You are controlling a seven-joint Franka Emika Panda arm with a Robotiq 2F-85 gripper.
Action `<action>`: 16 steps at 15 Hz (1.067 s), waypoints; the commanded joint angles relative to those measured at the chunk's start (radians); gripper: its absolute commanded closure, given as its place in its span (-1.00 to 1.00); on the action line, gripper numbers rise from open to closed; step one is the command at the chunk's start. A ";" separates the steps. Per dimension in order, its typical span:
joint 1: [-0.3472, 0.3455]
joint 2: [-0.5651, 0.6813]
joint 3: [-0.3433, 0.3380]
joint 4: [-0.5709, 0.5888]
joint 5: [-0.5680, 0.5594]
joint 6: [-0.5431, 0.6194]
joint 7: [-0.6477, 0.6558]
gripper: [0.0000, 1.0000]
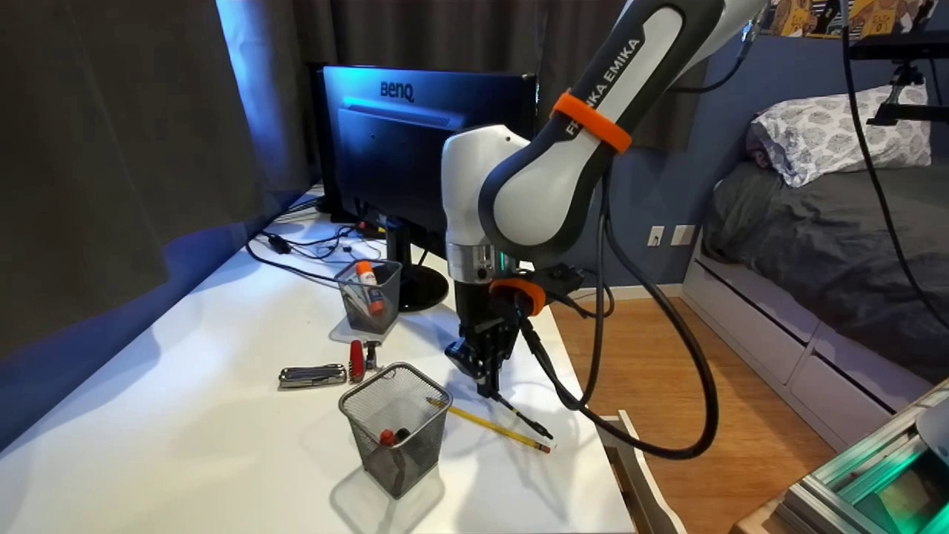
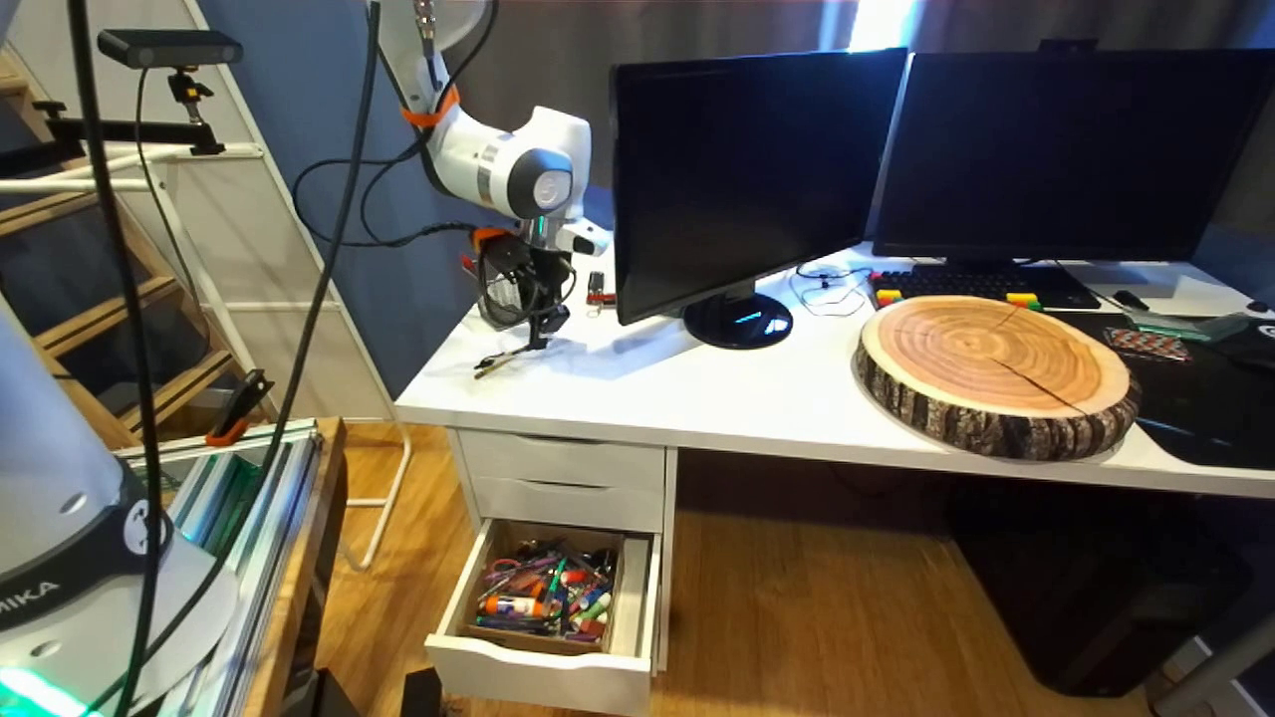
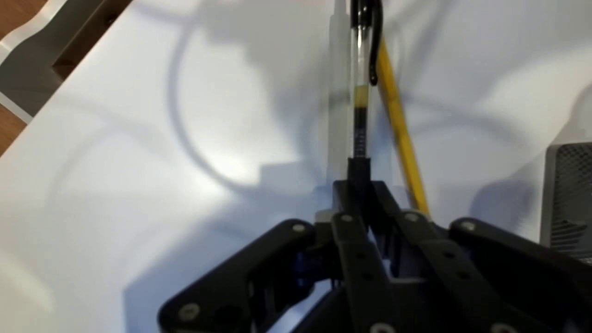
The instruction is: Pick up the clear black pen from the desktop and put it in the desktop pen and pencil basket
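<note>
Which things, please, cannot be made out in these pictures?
Gripped end of the black pen: hidden by the gripper in the wrist view.
Part of the mesh basket: cut off by that view's right edge.
Items inside it: blurred behind mesh in an exterior view.
Jumbled contents of the drawer: mostly too small, in an exterior view.

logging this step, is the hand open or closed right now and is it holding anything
Hand: closed, holding the clear black pen toward the end opposite its clip.
</note>
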 commanded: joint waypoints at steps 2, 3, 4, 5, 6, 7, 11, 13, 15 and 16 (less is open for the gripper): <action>0.003 -0.136 0.017 -0.115 -0.045 0.021 -0.058 0.94; -0.001 -0.157 0.025 -0.130 -0.053 0.031 -0.081 0.94; -0.005 -0.176 0.033 -0.142 -0.058 0.038 -0.101 0.94; -0.009 -0.196 0.043 -0.154 -0.063 0.047 -0.125 0.94; -0.015 -0.213 0.056 -0.167 -0.064 0.063 -0.152 0.94; -0.023 -0.230 0.069 -0.180 -0.061 0.081 -0.181 0.94; -0.072 -0.282 0.145 -0.234 -0.023 0.206 -0.306 0.94; -0.105 -0.299 0.189 -0.262 -0.010 0.271 -0.368 0.94; -0.152 -0.307 0.247 -0.282 0.011 0.327 -0.433 0.94; -0.179 -0.307 0.280 -0.291 0.021 0.355 -0.465 0.94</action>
